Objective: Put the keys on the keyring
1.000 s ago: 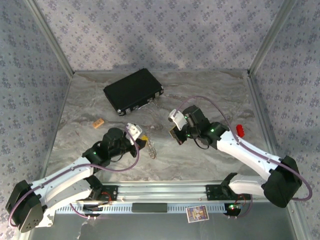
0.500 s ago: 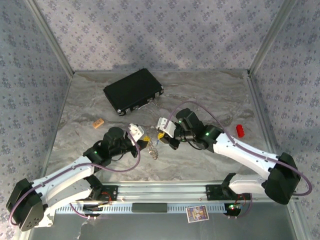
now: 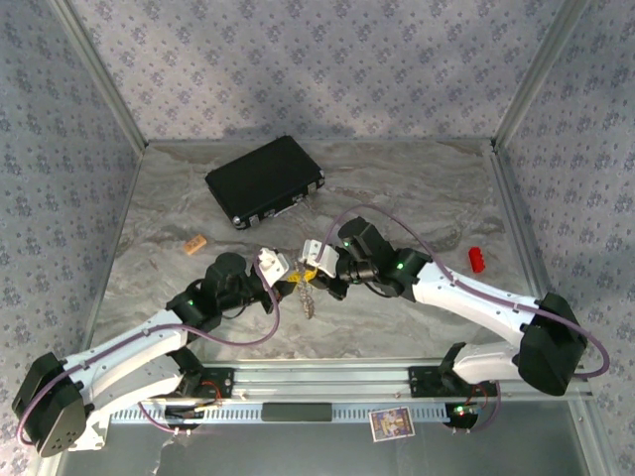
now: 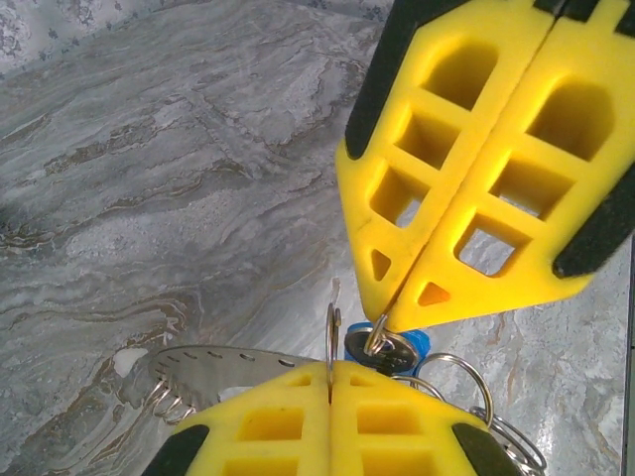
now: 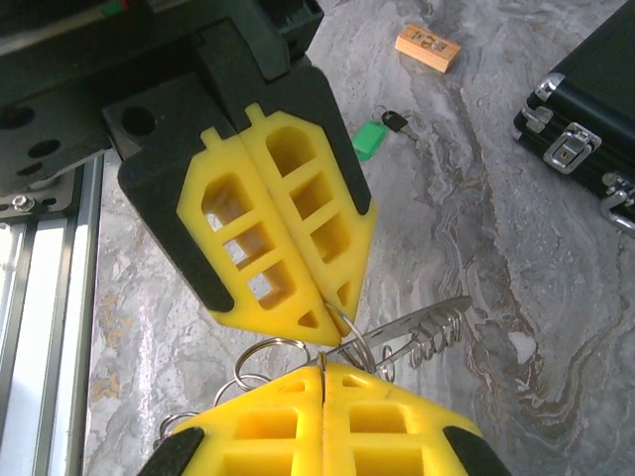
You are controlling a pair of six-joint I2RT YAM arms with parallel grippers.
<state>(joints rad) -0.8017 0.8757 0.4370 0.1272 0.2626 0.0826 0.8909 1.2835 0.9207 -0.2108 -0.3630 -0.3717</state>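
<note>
Threading step, lower centre: left gripper (image 4: 330,382) clamped on keyring (image 4: 208,365); right gripper (image 4: 402,307) pinching blue key (image 4: 415,344); next likely requires fine alignment; green key (image 5: 369,139) unthreaded, upper frame.

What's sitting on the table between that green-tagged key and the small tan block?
Nothing. In the right wrist view, the stretch of marble table between the green-tagged key and the tan block is bare.

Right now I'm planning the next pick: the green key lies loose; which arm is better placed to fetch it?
Probably left: from the right gripper the green key lies beyond the left gripper. Both are shut at the keyring, so left must release first.
</note>
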